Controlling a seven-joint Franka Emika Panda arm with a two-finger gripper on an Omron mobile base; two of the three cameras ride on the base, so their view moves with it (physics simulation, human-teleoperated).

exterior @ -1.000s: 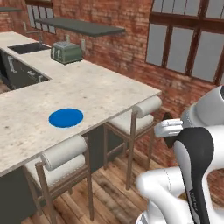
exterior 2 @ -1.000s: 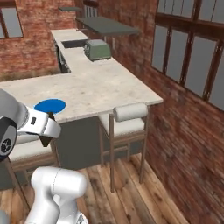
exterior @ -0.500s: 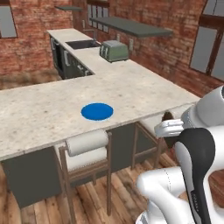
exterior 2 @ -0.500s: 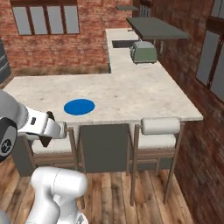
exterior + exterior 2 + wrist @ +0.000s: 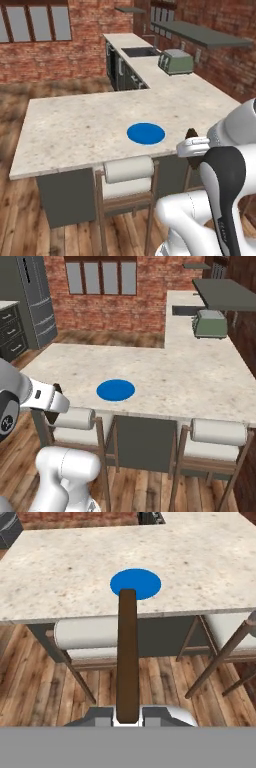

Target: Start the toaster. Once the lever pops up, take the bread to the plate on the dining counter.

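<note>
- The gripper (image 5: 128, 716) pinches the brown bread slice (image 5: 127, 657) tight.
- The blue plate (image 5: 135, 583) sits at 12 o'clock, near the dining counter (image 5: 60, 567) edge.

The plate (image 5: 135, 583) lay on the dining counter (image 5: 60, 572) straight ahead of the claw (image 5: 127, 714), beyond the bread (image 5: 127, 657) it held. Stools (image 5: 85, 637) stood beneath the counter's edge; the toaster (image 5: 175, 61) sat far behind.

White arm folded low and close to its base — hand (image 5: 128, 717) clamped, wrist level.
</note>
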